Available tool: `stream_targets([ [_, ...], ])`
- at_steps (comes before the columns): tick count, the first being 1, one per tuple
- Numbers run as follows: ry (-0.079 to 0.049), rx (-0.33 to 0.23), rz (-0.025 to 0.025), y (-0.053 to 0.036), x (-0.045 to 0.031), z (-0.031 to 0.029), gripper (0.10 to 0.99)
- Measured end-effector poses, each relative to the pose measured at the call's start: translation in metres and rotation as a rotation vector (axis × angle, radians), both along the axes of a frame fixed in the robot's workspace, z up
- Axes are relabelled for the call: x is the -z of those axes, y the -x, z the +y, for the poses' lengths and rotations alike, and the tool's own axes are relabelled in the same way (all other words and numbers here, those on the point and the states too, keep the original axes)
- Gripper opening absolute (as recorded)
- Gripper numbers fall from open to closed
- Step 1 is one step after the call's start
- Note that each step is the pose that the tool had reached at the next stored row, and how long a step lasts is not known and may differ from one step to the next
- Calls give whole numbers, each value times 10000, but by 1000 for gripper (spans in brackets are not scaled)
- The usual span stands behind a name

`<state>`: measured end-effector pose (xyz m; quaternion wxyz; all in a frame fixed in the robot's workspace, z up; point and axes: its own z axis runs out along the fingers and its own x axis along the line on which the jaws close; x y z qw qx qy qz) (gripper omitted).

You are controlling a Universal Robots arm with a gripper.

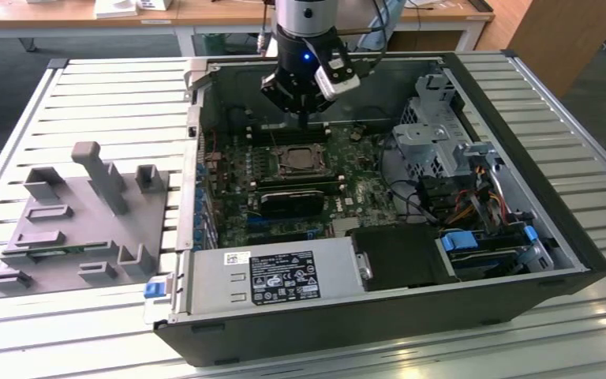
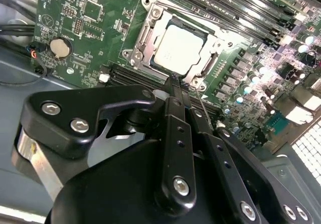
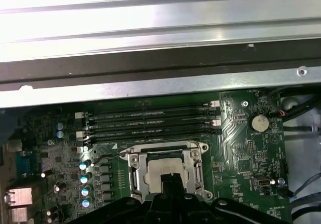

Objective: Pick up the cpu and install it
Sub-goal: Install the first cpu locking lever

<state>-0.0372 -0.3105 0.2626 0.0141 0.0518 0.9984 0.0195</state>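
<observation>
Slatted metal table (image 1: 92,87) | cpu (image 2: 179,48) in socket | hand (image 2: 180,86) closed, empty

One cpu (image 2: 179,48), one computer case (image 1: 555,237), one grey fixture (image 1: 72,229), several memory slots (image 3: 150,123)

i was working in what looked like a lab or workshop: an opened computer case (image 1: 387,237) lay on a slatted metal table (image 1: 103,87), a grey fixture block (image 1: 82,221) sat beside it, and wooden desks (image 1: 218,12) stood behind.
</observation>
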Motion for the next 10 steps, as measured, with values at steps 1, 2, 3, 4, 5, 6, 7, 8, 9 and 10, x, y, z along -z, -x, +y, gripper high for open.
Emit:
stream_targets([
  [1, -1, 0, -1, 3, 1, 0, 106],
  [2, -2, -1, -1, 9, 1, 0, 106],
  [3, -3, -2, -2, 19, 2, 0, 106],
  [4, -3, -3, -2, 33, 2, 0, 106],
  [5, -2, -2, -1, 50, 2, 0, 106],
  [6, 0, -1, 0, 73, 2, 0, 106],
  [7, 0, 0, 1, 102, 2, 0, 106],
  [8, -1, -2, 0, 130, 3, 0, 106],
  [9, -1, -2, -1, 153, 4, 0, 106],
  [10, -2, -1, -2, 169, 6, 0, 106],
])
